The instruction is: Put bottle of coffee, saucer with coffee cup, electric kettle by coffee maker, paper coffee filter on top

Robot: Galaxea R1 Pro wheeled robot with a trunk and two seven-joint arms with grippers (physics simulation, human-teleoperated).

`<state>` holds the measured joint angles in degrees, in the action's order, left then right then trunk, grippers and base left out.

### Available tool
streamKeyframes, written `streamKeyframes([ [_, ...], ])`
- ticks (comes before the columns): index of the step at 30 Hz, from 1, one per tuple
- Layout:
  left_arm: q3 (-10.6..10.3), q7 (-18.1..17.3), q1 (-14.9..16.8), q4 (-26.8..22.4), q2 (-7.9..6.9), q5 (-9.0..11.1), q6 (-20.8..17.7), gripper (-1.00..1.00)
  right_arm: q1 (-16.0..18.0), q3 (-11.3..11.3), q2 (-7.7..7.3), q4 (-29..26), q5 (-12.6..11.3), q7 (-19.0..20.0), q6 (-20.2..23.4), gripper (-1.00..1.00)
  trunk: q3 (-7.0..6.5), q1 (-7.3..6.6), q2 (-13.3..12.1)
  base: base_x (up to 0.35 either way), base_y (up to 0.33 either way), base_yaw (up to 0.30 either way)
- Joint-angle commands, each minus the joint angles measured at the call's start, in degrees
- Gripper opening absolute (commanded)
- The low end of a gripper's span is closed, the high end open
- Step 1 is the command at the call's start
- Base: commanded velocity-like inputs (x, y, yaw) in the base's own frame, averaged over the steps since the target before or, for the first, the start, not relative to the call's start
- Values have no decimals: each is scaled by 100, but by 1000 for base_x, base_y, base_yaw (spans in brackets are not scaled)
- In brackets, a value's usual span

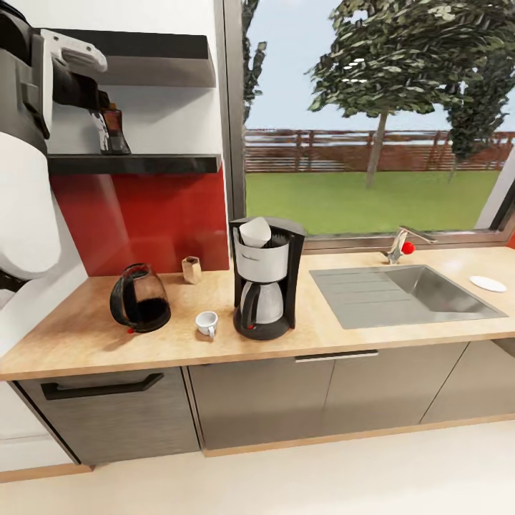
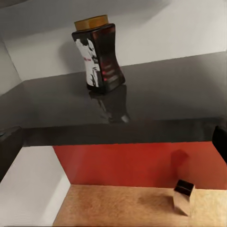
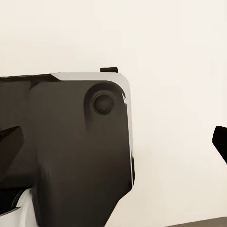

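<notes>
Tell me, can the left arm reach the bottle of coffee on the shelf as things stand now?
Probably yes. In the head view the left arm is raised to the lower kitchen shelf, close beside the bottle of coffee. The left wrist view looks straight at the bottle, upright on the bare shelf with nothing in front of it.

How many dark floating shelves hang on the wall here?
2: an upper shelf near the ceiling, and the lower kitchen shelf edging the red panel, carrying the bottle of coffee.
</notes>
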<state>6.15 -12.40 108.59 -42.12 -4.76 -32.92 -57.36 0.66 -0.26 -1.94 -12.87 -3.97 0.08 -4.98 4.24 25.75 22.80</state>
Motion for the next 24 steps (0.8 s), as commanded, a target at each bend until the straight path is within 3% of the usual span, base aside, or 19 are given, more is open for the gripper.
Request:
streamKeyframes([
  [1,24,30,6,-3,8,-58,-8,100,4,0,0,3,-42,1,-21,100,13,3,12,0,0,0],
  [4,53,191,-16,-6,2,-52,26,100,4,0,0,3,-42,1,-21,100,13,3,12,0,0,0],
  [6,68,266,-62,-7,-4,-49,274,100,4,0,0,8,-42,1,-20,100,13,3,12,0,0,0],
  [7,176,299,-85,21,-3,-48,668,100,4,0,0,11,-42,1,-20,100,13,3,12,0,0,0],
  [12,624,368,-81,122,23,-35,1067,100,4,0,0,11,-42,1,-20,100,13,3,12,0,0,0],
  [15,795,660,-43,559,65,-26,1440,100,4,-1,-4,11,-42,1,-21,100,13,3,12,0,0,0],
  [18,864,1225,45,1306,149,17,1969,100,4,-1,-7,12,-42,1,-20,100,13,3,12,0,0,0],
  [20,931,1590,137,1729,186,160,2279,100,4,-1,-8,12,-42,1,-21,100,13,3,12,0,0,0],
  [24,1025,2094,265,2419,217,724,2682,100,4,-1,-8,12,-42,1,-21,100,13,3,12,0,0,0],
])
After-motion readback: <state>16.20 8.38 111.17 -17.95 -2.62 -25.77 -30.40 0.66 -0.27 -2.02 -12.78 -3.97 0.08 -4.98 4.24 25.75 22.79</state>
